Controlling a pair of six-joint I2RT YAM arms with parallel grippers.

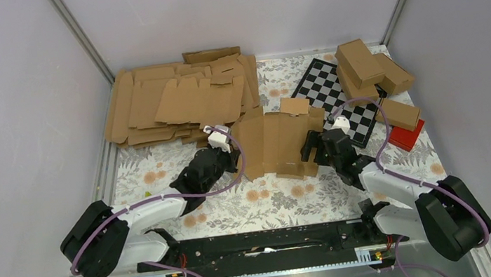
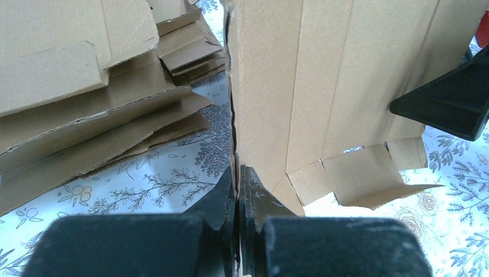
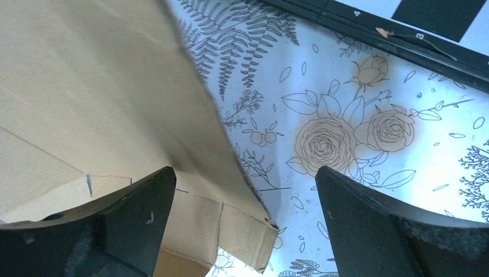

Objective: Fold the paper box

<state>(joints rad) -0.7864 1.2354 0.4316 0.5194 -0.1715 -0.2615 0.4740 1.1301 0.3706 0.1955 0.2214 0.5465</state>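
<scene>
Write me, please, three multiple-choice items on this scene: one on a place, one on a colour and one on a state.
1. Where does the heap of flat blanks lie in the top view?
A. Far left
B. Near right
C. Between the arm bases

2. What colour is the flat block at the table's right edge?
A. Green
B. Red
C. Blue

3. How does the right claw stand?
A. Shut on cardboard
B. Shut on nothing
C. Open

Key:
1 A, the blanks are stacked against the far left corner.
2 B, it shows bright red under a brown carton.
3 C, its fingers stand wide apart, with a corner of the paper box between them.
</scene>
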